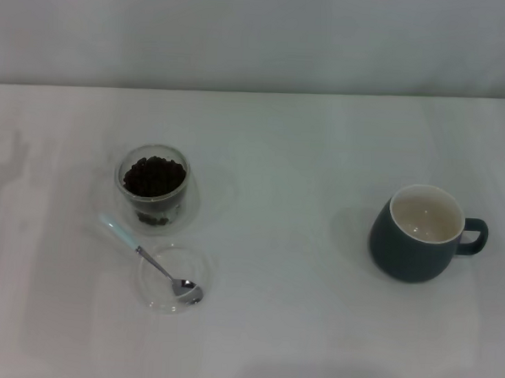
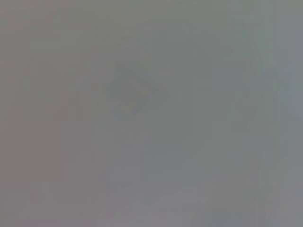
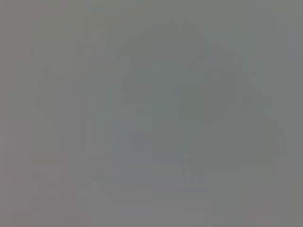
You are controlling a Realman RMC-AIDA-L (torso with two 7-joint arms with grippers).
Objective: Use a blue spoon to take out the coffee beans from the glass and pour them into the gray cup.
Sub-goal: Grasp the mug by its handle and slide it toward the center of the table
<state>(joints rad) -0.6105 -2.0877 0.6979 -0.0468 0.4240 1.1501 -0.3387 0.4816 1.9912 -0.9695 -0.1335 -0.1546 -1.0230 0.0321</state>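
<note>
In the head view the glass (image 1: 153, 186) stands upright on the left of the white table, filled with dark coffee beans (image 1: 154, 175). Just in front of it lies the blue spoon (image 1: 147, 259), its pale handle pointing back left and its metal bowl resting in a flat clear glass dish (image 1: 164, 296). The gray cup (image 1: 419, 236) stands at the right, cream inside showing, handle pointing right, nothing visible in it. Neither gripper shows in any view; both wrist views show only a blank grey field.
The white table (image 1: 280, 156) runs back to a pale wall. Open tabletop lies between the glass and the gray cup.
</note>
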